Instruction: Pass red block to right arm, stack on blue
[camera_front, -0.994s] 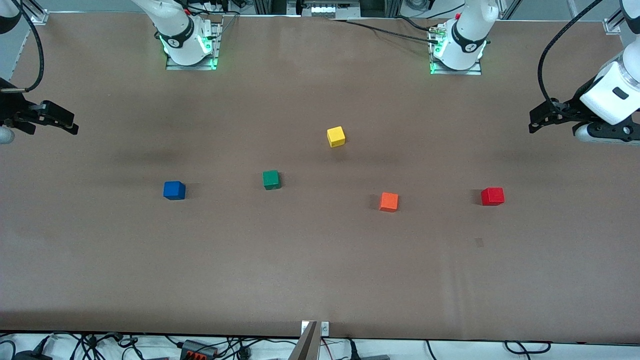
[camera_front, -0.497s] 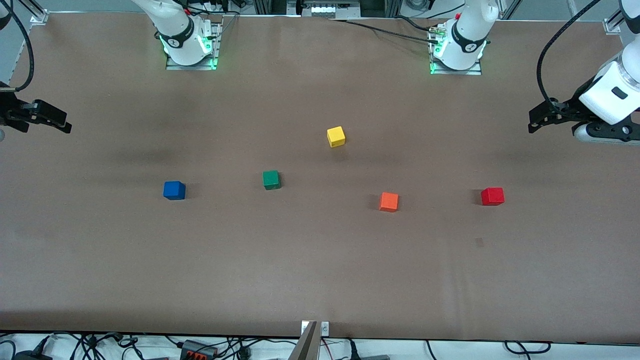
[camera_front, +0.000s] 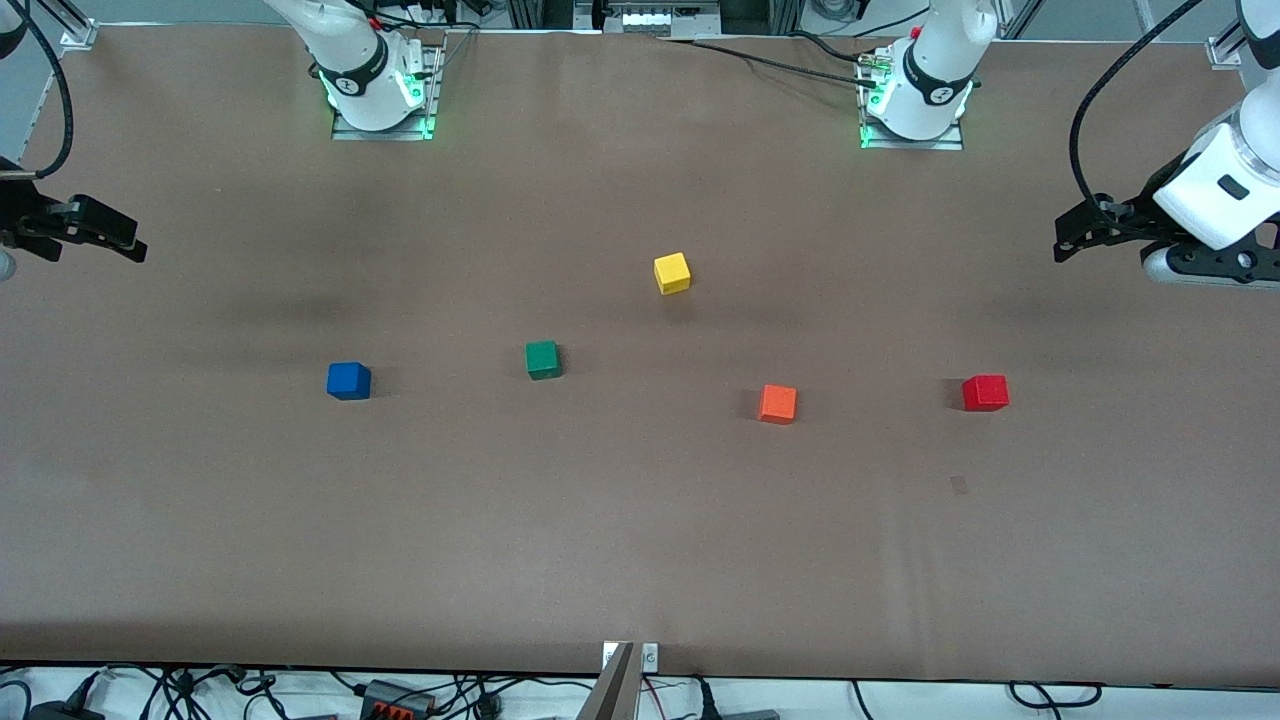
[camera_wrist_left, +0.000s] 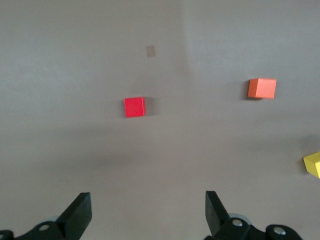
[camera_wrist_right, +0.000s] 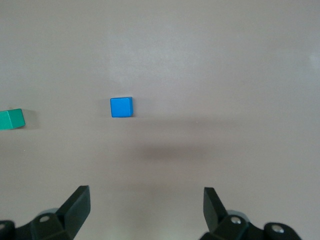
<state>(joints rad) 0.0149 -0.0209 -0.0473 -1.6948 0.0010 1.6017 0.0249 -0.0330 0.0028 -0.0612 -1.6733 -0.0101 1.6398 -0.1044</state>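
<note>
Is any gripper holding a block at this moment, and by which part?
Nothing is held. The left gripper and right gripper are open and empty; the red block lies on the table.

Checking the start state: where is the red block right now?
The red block sits on the table toward the left arm's end, beside the orange cube; no gripper touches it.
</note>
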